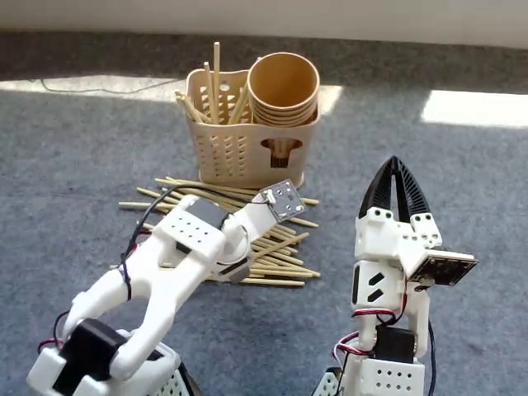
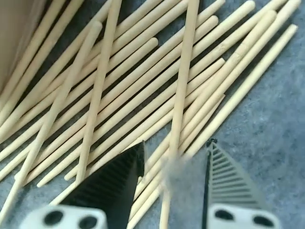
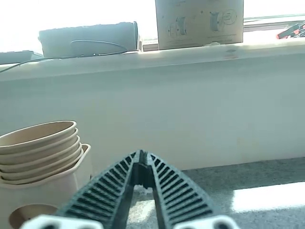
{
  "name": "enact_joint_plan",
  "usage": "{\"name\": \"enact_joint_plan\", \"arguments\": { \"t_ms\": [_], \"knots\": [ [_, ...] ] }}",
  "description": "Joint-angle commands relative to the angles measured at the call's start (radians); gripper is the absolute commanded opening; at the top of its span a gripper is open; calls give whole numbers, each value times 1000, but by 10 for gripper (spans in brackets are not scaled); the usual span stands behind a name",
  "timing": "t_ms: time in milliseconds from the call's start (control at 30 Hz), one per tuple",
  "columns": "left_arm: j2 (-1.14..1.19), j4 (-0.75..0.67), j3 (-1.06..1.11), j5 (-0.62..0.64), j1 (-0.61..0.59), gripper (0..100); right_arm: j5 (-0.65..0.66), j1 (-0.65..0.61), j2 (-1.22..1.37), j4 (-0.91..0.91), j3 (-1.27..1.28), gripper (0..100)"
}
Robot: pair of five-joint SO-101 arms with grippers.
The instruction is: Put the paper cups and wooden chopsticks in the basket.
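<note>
Several stacked paper cups (image 1: 283,87) fill the right half of the beige basket (image 1: 221,153); a few wooden chopsticks (image 1: 216,82) stand in its left half. A loose pile of chopsticks (image 1: 280,252) lies on the carpet in front of the basket. My left gripper (image 2: 174,160) hangs open just above this pile (image 2: 143,95), its fingers on either side of a few sticks, gripping nothing. My right gripper (image 1: 396,188) is shut and empty, held upright to the right of the basket. The right wrist view shows its tips (image 3: 141,162) beside the cups (image 3: 38,143).
Grey carpet (image 1: 82,148) covers the floor, with open room left and right of the basket. A pale wall (image 3: 190,109) runs behind the basket. Sunlit patches (image 1: 474,107) lie on the carpet at the back.
</note>
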Motion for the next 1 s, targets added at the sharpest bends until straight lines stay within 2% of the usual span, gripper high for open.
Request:
{"name": "enact_joint_plan", "arguments": {
  "t_ms": [0, 267, 533, 733, 967],
  "knots": [
    [38, -46, -31, -11, 5, 207, 3, 8, -18, -5, 107, 6],
    [131, -52, -27, -112, 4, 197, 3, 5, -18, -5, 107, 6],
    [147, -51, -27, -221, 4, 66, 5, 5, -18, -5, 108, 6],
    [143, -51, -33, -221, 4, 23, 6, 5, -18, -5, 108, 6],
    [143, -51, -33, -221, 7, 25, 8, 4, -18, -5, 108, 6]
  ]
}}
